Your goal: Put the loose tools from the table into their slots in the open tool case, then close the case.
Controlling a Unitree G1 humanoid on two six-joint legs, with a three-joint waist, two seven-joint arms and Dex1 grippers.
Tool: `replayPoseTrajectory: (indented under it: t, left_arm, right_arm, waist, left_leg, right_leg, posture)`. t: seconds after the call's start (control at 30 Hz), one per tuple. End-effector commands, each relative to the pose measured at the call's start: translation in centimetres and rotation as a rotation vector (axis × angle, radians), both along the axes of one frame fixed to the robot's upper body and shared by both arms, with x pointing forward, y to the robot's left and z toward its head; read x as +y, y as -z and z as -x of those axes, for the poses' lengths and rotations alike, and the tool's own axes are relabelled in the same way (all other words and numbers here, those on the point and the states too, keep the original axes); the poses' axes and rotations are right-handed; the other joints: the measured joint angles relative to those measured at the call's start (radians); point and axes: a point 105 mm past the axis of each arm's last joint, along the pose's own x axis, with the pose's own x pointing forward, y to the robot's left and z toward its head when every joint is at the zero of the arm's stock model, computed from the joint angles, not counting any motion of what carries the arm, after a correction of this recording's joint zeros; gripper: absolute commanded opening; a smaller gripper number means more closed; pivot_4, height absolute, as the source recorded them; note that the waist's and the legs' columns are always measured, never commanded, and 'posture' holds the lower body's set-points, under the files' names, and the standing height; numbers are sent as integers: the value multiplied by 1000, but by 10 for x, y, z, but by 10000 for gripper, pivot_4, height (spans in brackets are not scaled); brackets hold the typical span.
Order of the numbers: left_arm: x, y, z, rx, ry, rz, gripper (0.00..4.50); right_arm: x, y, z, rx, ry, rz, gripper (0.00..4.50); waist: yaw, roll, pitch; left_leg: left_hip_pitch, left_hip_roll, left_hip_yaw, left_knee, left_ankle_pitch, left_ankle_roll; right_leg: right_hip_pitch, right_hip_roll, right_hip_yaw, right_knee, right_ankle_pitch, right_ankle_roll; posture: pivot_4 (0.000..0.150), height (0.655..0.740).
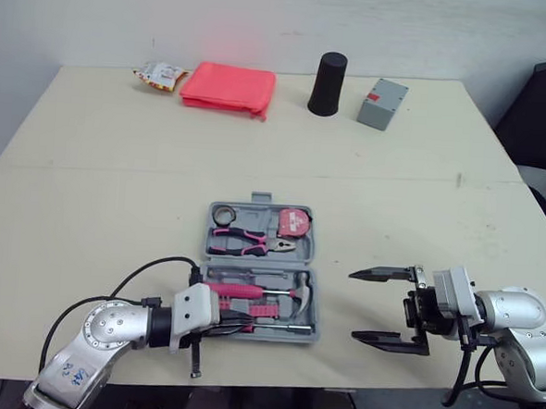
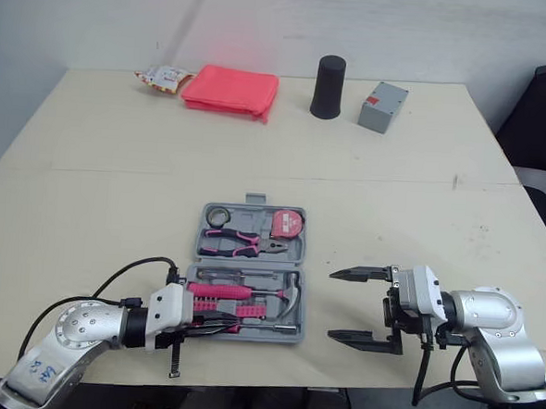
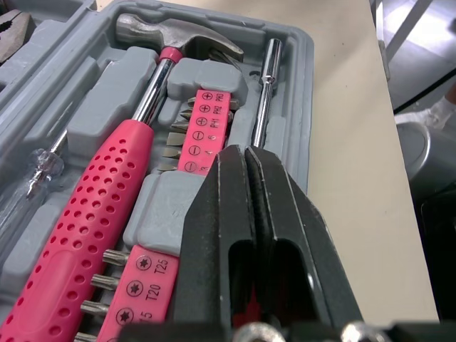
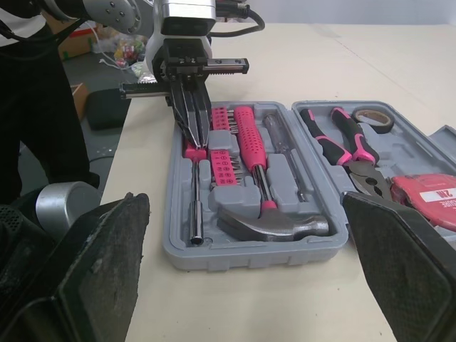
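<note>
Grey plastic tool case (image 4: 249, 260), opened flat on a pale table (image 1: 117, 176) near the robot's edge, hinge running left to right. In the far half: a roll of black tape (image 1: 223, 215) at the left, pink-handled pliers (image 1: 252, 243) lying left to right with the nose pointing right, a pink tape measure (image 1: 293, 222) at the right. In the near half: a hammer (image 1: 249, 290), long axis left to right, pink perforated handle toward the robot's left, steel head at the right end; a clear-handled screwdriver (image 4: 279, 139) parallel to it on the far side; pink bit strips (image 3: 206, 128) on the near side; a pink-handled driver with a steel socket shaft (image 3: 265, 85) along the near wall, also left to right. Left gripper (image 3: 246, 160) low over the near-left part of the case, two black fingers pressed together with nothing visible between them, tips pointing right, at or just above the pink driver handle and just beside the bit strips; contact hard to judge. Right gripper (image 1: 354, 306) to the right of the case, apart from it, fingers spread wide and pointing left toward it, holding nothing. Along the far edge of the table, well apart from the case: a snack packet (image 1: 160, 73), a folded red cloth (image 1: 228, 88), a black cup (image 1: 328, 83), a small grey box (image 1: 382, 104).
</note>
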Motion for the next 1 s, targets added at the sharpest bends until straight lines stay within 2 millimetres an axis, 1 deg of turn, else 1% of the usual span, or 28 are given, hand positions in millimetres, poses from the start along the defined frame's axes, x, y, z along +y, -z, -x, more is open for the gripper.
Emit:
replayPoseTrajectory:
  t: [0.03, 0.17, 0.3, 0.33, 0.37, 0.4, 0.43, 0.47, 0.5, 0.53, 0.57, 0.6, 0.67, 0.7, 0.77, 0.8, 0.83, 0.87, 0.93, 1.0]
  left_arm:
    - [13, 36, 5, 136, -57, -145, 221]
    - [13, 48, 6, 201, -112, -158, 221]
    - [11, 44, 2, 135, -106, -140, 221]
    - [7, 25, -4, 70, -101, -47, 221]
    - [4, -6, -12, 6, -126, 89, 221]
    - [7, -36, -14, -36, -122, 198, 221]
    - [9, -55, -13, -57, -110, 262, 221]
    - [16, -69, -14, -71, -130, 296, 221]
    - [29, -78, -16, -73, -167, 304, 0]
    - [43, -83, -20, -79, -222, 296, 0]
    - [59, -85, -24, -81, -286, 285, 0]
    - [75, -84, -27, -77, -352, 261, 0]
    - [103, -70, -30, -61, -454, 166, 0]
    - [111, -64, -30, -52, -473, 132, 0]
    - [125, -48, -28, -16, -512, 61, 0]
    - [130, -40, -30, 5, -542, 64, 0]
    - [132, -34, -31, 19, -562, 68, 0]
    - [127, -29, -32, 33, -547, 78, 0]
    - [112, -25, -35, 55, -509, 121, 0]
    - [107, -22, -43, 50, -525, 133, 0]
  right_arm:
    - [-1, -5, -2, -38, 7, -9, 45000]
    - [-4, -1, -4, -41, 25, 3, 45000]
    - [-3, -4, -18, -49, 92, 8, 45000]
    - [-5, 2, -25, 12, 150, 74, 45000]
    - [-5, 3, -34, 46, 200, 97, 45000]
    - [-4, 2, -40, 60, 227, 96, 45000]
    - [-3, 0, -44, 67, 239, 90, 45000]
    - [-2, -1, -47, 64, 241, 85, 45000]
    - [-4, 4, -49, 71, 254, 113, 40969]
    - [-6, 9, -51, 77, 259, 153, 39779]
    - [-5, 14, -52, 74, 255, 181, 36812]
    - [-4, 18, -55, 62, 258, 201, 32431]
    - [0, 23, -61, 54, 265, 216, 22405]
    - [2, 25, -63, 57, 266, 220, 16504]
    - [7, 34, -68, 69, 261, 251, 7154]
    - [12, 39, -71, 52, 249, 271, 2353]
    - [16, 42, -73, 39, 238, 286, 583]
    - [21, 44, -76, 48, 238, 280, 583]
    - [30, 46, -82, 42, 240, 282, 583]
    - [36, 47, -87, 25, 234, 292, 583]
  waist:
    - [0, 2, -2]
    - [2, 4, -4]
    - [2, 4, -4]
    - [2, 4, -4]
    - [1, 5, -4]
    - [-1, 3, -3]
    - [-3, -2, 0]
    - [-3, -2, 0]
    - [-3, -2, 0]
    - [-3, -2, 0]
    - [-4, -2, 0]
    - [-6, -2, 0]
    - [-9, -1, -1]
    - [-11, -1, -1]
    - [-14, -2, 0]
    - [-16, -2, 0]
    - [-17, -3, 0]
    - [-18, -3, 0]
    - [-10, -3, 0]
    - [-7, -3, 0]
  left_leg:
    - [0, 0, 0, 0, 0, 0]
    - [3, 0, 0, -1, 0, 0]
    - [15, 0, 0, -3, -4, 0]
    - [15, 0, 0, -3, -5, -2]
    - [15, 0, 0, -3, -6, -3]
    - [14, 1, 0, -3, -6, -3]
    - [12, 1, 0, -2, -5, -3]
    - [8, 3, -1, -2, -3, -3]
    - [7, 4, -2, -2, -2, -4]
    - [6, 4, -2, -2, -2, -4]
    - [5, 4, -2, -2, -2, -5]
    - [5, 4, -2, -2, -2, -5]
    - [4, 4, 0, -2, -1, -5]
    - [4, 2, 1, -2, -1, -4]
    - [-2, 1, 1, -2, 1, -2]
    - [-2, 0, 2, -1, 1, -2]
    - [-2, 0, 2, -1, 1, -1]
    - [-2, 0, 2, -1, 1, -1]
    - [-3, 0, 1, -1, 0, -1]
    - [-3, 0, 1, -1, 0, -1]
  right_leg:
    - [0, 0, 0, 0, 0, 0]
    - [3, 0, 0, -1, 0, 0]
    - [15, 0, 0, -4, 0, 0]
    - [15, -1, 1, -4, 0, 0]
    - [14, -1, 1, -4, 0, 0]
    - [13, -2, 1, -4, 0, 0]
    - [11, -2, 1, -3, 0, 0]
    - [6, -1, 0, -1, -1, -2]
    - [5, -1, 0, -1, -1, -2]
    - [5, 0, -1, -2, -1, -3]
    - [4, 0, -1, -1, -2, -4]
    - [3, 1, -1, -1, -2, -4]
    - [3, 1, -2, -1, -2, -4]
    - [2, 2, -2, -1, -2, -4]
    - [-3, 2, -2, 0, -1, -3]
    - [-3, 2, -2, 0, -1, -2]
    - [-3, 2, -2, 0, -1, -2]
    - [-3, 2, -2, 0, 0, -1]
    - [-3, 0, -1, 0, 0, -1]
    - [-3, 0, -1, 0, 0, -1]
  posture:
    - [1500, 7400]
    - [1500, 7400]
    - [1500, 7400]
    - [1500, 7400]
    - [1500, 7400]
    - [1500, 7400]
    - [1500, 7400]
    - [1500, 7400]
    - [1500, 7400]
    - [1500, 7400]
    - [1500, 7400]
    - [1500, 7400]
    - [1500, 7400]
    - [1500, 7400]
    - [1500, 7400]
    - [1500, 7400]
    - [1500, 7400]
    - [1500, 7400]
    - [1500, 7400]
    - [1500, 7400]
